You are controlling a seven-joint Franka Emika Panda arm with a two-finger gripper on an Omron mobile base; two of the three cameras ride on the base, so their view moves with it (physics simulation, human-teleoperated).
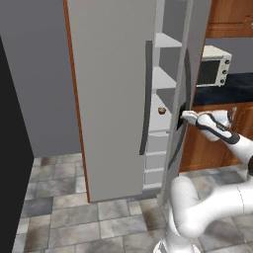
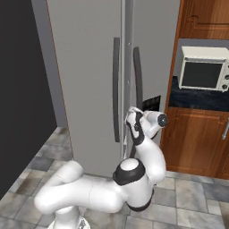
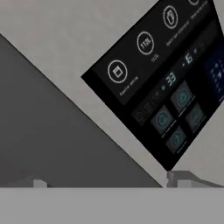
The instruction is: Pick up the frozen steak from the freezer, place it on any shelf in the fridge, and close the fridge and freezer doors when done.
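Two tall grey doors face me. The left door (image 1: 108,99) (image 2: 85,80) looks shut, with its dark bar handle (image 2: 116,89) beside the seam. The right door (image 1: 192,59) (image 2: 154,49) carries the black dispenser panel (image 2: 152,103) (image 3: 166,87) and stands ajar, so white shelves (image 1: 165,79) show in the gap. My gripper (image 1: 184,117) (image 2: 129,117) (image 3: 109,180) is open, its fingertips (image 3: 179,177) close against the right door's face just below the panel, with that door's dark bar handle between them. The frozen steak is hidden.
A small tan item (image 1: 161,109) sits on a shelf inside, too small to identify. A white microwave (image 1: 215,66) (image 2: 203,74) stands on the dark counter at right over wooden cabinets (image 2: 197,138). A dark wall (image 1: 10,148) bounds the left. Tiled floor (image 1: 59,197) lies below.
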